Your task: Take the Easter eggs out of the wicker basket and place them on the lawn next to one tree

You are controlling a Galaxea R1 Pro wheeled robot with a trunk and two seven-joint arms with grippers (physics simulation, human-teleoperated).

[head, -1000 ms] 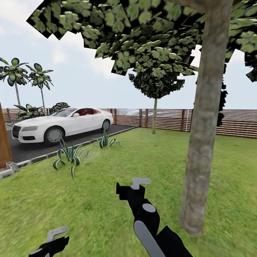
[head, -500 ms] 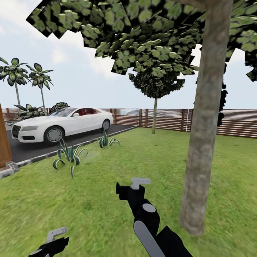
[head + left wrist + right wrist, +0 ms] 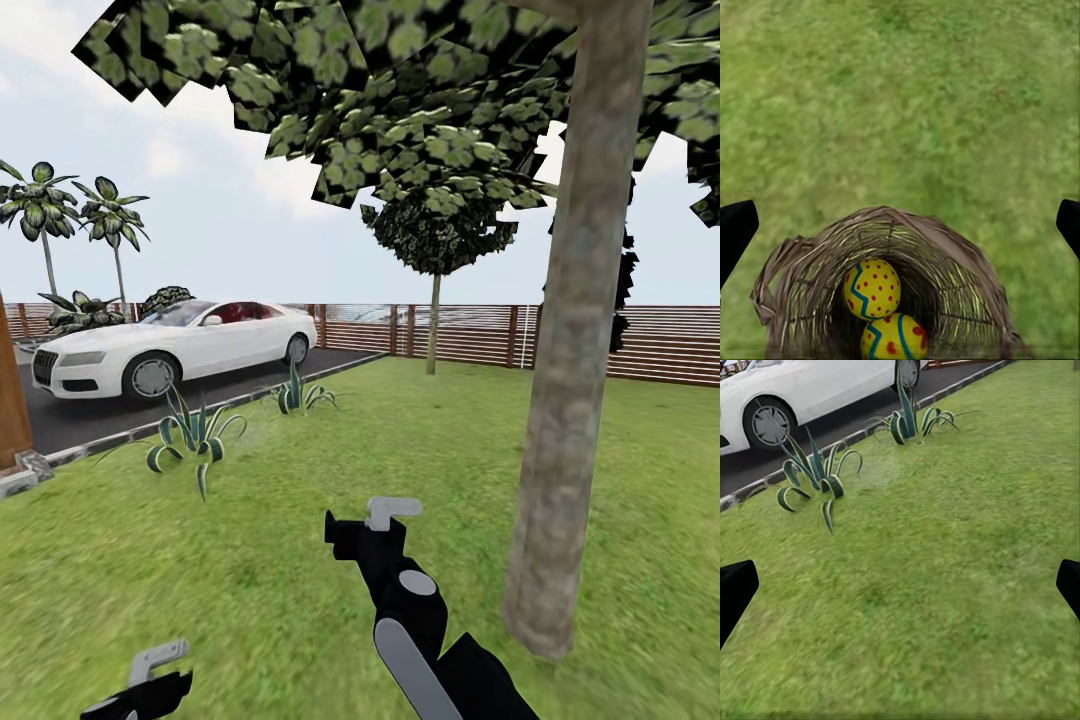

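My left tool hangs wide over the round woven-twig basket on the lawn; two yellow zigzag eggs inside. Right tool wide, empty. Next, I judge: descend, grip one.

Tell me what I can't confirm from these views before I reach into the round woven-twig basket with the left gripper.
- Third egg: the left wrist view shows two yellow zigzag eggs in the wicker basket; the picture's edge cuts off the lower one and the basket's near part.
- Left gripper: fingers cut off by both side edges.
- Thick grey-brown tree trunk: top cut off, head view.
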